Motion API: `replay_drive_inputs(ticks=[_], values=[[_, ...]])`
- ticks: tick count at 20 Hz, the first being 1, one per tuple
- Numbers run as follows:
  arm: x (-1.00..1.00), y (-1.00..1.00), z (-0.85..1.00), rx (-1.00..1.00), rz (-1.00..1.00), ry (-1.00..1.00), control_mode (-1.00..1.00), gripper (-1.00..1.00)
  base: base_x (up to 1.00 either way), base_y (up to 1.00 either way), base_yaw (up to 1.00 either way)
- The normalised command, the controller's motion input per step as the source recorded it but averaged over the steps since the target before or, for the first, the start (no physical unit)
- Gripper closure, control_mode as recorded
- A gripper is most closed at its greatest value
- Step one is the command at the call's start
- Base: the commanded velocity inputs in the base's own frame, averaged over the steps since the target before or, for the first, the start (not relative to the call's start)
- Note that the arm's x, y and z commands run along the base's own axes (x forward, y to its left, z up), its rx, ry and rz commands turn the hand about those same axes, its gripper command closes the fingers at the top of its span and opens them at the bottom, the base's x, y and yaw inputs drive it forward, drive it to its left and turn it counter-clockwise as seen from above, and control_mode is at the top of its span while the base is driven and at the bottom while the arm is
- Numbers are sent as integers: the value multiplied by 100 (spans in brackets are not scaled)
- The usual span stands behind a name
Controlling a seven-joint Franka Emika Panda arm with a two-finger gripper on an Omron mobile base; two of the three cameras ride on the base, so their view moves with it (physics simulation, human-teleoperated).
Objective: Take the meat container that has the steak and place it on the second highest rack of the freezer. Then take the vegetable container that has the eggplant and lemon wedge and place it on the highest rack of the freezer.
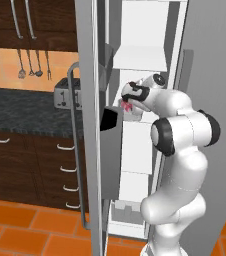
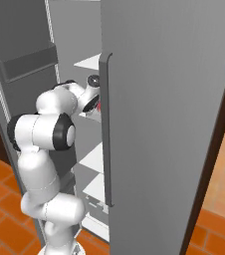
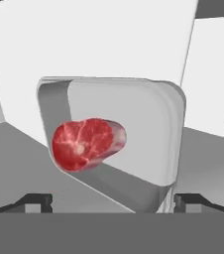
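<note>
I see a marbled, glossy red round steak (image 3: 86, 144) in a smooth matt grey plastic-looking square container (image 3: 148, 139), inside the brushed grey-silver metal freezer (image 1: 92, 150) with smooth white shelves.

I am looking for words and numbers, and I am not finding any to read. The freezer (image 1: 97, 125) door is showing plain grey, with no name or sign on it. The dark panel (image 1: 110, 119) on that door is showing no letters. The white shelves (image 1: 137, 57) inside the freezer are carrying no labels. The meat container (image 3: 153, 134) on a freezer shelf is showing no sticker.
</note>
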Motion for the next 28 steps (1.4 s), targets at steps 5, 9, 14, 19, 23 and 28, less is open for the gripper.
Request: replay_drive_inputs(ticks=[5,9,14,19,23,28], values=[[-43,0,46,-27,20,-3,-100,-100,0,0,0],[-96,0,-25,-30,18,-9,-100,-100,0,0,0],[-100,0,-9,-30,34,-17,-100,-100,0,0,0],[-100,-5,61,-10,57,-11,-100,-100,0,0,0],[-100,-7,71,-1,68,0,-100,-100,0,0,0],[-100,-3,15,-29,70,3,-100,-100,0,0,0]])
